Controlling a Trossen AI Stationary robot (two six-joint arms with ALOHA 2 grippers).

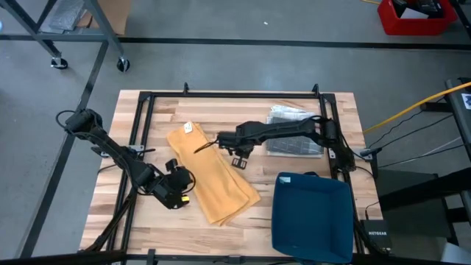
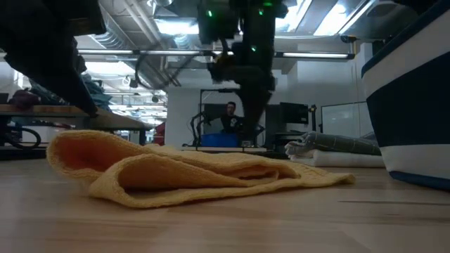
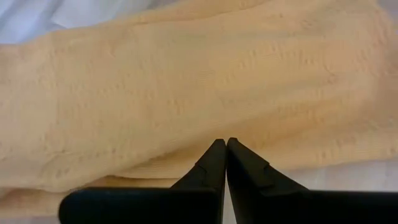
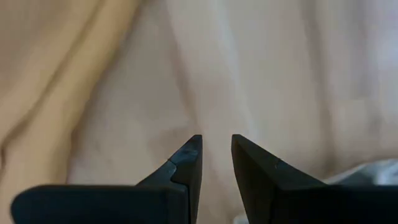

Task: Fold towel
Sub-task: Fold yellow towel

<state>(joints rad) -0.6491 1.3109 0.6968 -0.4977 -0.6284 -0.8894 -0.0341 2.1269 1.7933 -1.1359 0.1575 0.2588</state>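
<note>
Lying folded mid-surface (image 1: 147, 110), the yellow towel (image 1: 213, 180) runs from eleven to five o'clock; left hand (image 3: 225, 149) clenched empty at its nine o'clock edge, right hand (image 4: 216, 149) slightly parted, empty, above.

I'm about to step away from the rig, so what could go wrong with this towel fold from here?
The yellow towel lies loosely folded, not pressed flat, so another fold could come out crooked. The left tool is shut with no cloth between its fingers, so it may miss its grasp. The blue bin sits close to the towel's lower end and could crowd the fold.
</note>
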